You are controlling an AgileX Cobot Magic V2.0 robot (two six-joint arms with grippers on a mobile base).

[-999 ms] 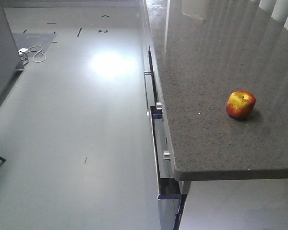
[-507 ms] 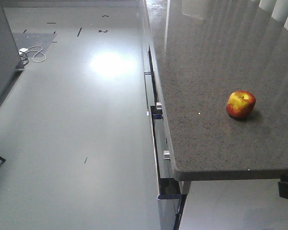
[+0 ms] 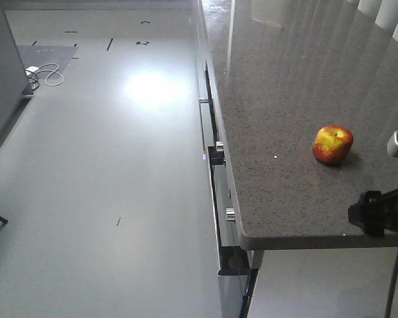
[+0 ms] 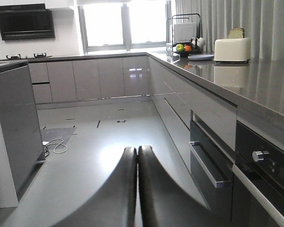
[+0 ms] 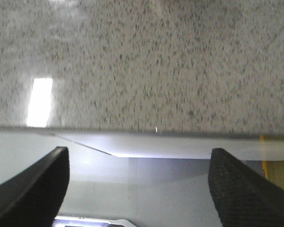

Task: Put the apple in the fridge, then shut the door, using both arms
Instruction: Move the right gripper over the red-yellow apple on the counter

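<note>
Countertop [image 3: 298, 79] of speckled grey stone fills the right half of the front view. The right arm [image 3: 377, 212] comes in at that view's right border as a black joint with a cable [image 3: 393, 278] hanging from it, level with the counter's near edge. Its wrist camera looks down across that same edge, with speckled stone above and pale floor below. The left arm is held low and roughly level over the grey floor [image 3: 106, 165]. Its wrist view points along the run of grey cabinets [image 4: 109, 78] and the built-in oven [image 4: 260, 189] under the counter.

Most of the right arm lies outside the front view; only the joint, the cable and a small grey part above them show. A tall grey unit [image 4: 12, 137] stands at the left, cut off by the frame in both views, and I cannot tell what it is. At the counter's far end a toaster [image 4: 232, 49] can be made out, but the things beside it are too small to name with confidence.

The right gripper [image 5: 139, 158] has its jaws spread wide, with nothing between them and touching nothing. The left gripper [image 4: 137, 150] has its two dark fingers pressed together along their length, empty.

The apple [image 3: 332, 144], red with a yellow patch, sits on the countertop toward its near right part. It is apart from the arm and nothing touches it.
</note>
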